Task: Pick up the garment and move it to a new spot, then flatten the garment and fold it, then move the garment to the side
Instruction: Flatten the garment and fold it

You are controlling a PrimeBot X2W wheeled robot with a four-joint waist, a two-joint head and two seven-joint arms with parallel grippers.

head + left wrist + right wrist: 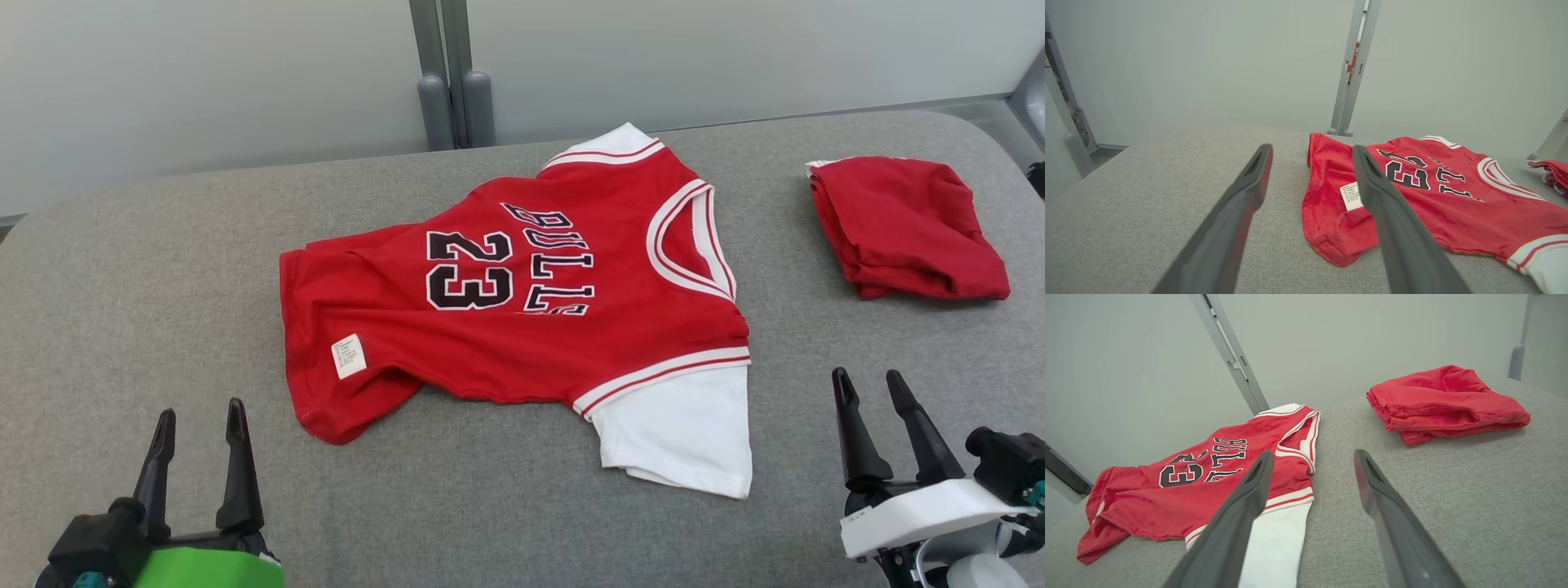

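**Jersey on the bench, both grippers empty**

Grey fabric-covered bench (163,245) runs the full width in front of me. A pale wall stands behind it.

The garment (620,327), a red jersey with "BULLS 23" printed side up, lies near the middle of the bench. Collar toward my right, hem toward my left. It is spread out but not flat: the cloth is rumpled, and the near hem corner on my left is turned over.

A folded red cloth (906,224) sits at the far right of the bench, well apart from the jersey.

My left gripper (202,408) hovers at the near left edge, fingers spread, nothing between them. It is just short of the turned hem corner and not touching it. My right gripper (867,374) hovers at the near right, fingers likewise spread and empty, beside the jersey's near shoulder, clear of the cloth.

A white sleeve (682,433) sticks out from the jersey's near side toward me, lying flat on the bench.

A small white label (349,356) shows on the turned hem corner; its print is too small to read.
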